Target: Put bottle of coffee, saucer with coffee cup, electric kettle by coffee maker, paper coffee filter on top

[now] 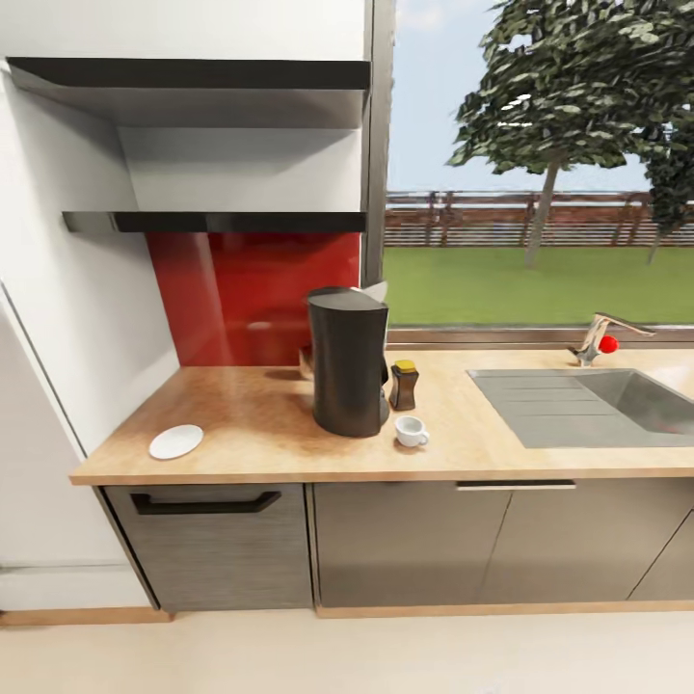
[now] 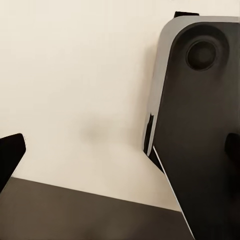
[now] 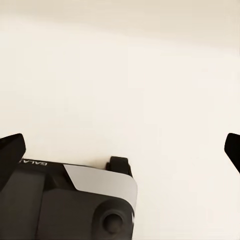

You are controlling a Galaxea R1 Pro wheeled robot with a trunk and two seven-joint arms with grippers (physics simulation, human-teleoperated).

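Your coffee maker [image 1: 348, 362] stands upright on the countertop [image 1: 251, 414], roughly midway between the wall and the sink [image 1: 598, 405], so that part holds. The bottle of coffee [image 1: 404, 385] is already down on the counter, just beside the machine on its sink side, which looks like another step done. A white corner peeks above the maker's top at the back [image 1: 376, 289]; it may be the paper coffee filter, but you can't confirm that from here.

The coffee cup [image 1: 412, 432] sits on bare wood in front of the bottle, near the maker's base. The saucer [image 1: 176, 441] lies well apart from it, out by the wall end of the counter near the front edge. You'd judge that pairing as the main job left: bring the saucer in beside the machine, then set the cup on it.

The electric kettle is still to find. Both slabs of the kitchen shelf [image 1: 212, 221] look bare.

Your left gripper [image 2: 120, 150] and right gripper [image 3: 120, 150] each hang with fingertips spread wide, holding nothing, over pale floor and the robot's own base
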